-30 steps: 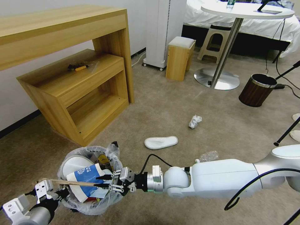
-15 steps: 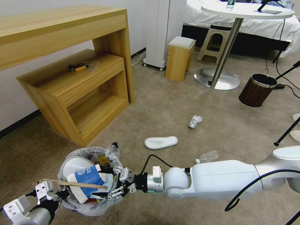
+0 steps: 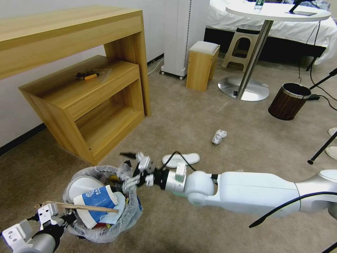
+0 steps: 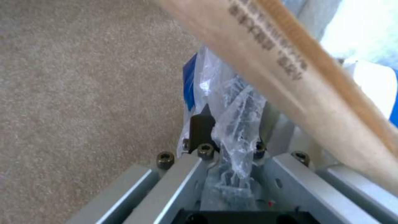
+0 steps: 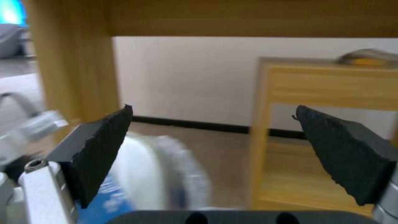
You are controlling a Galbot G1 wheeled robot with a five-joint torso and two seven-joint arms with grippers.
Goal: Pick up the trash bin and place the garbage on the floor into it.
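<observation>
1. The bin point(image 3: 100, 207) sits on the carpet point(image 3: 196, 116) near the front corner of the wooden shelf unit point(image 3: 87, 105), already holding a paper cup point(image 3: 96, 198), a white plate-like piece and a stick point(image 3: 82, 207) lying across its rim.
2. The left gripper point(image 3: 49, 216) is clamped on the bin's bag point(image 4: 232, 124) at the rim nearest the robot.
3. The right gripper point(image 3: 135, 168) hangs over the bin's far rim, fingers point(image 5: 104, 146) spread wide, holding nothing.
4. Of 3 loose pieces, the slipper point(image 3: 180, 160) lies just beyond the right gripper, its long axis running left to right; the right arm is nearer.
5. The wad point(image 3: 218, 136) lies farther out; the bottle is hidden behind the right arm.
</observation>
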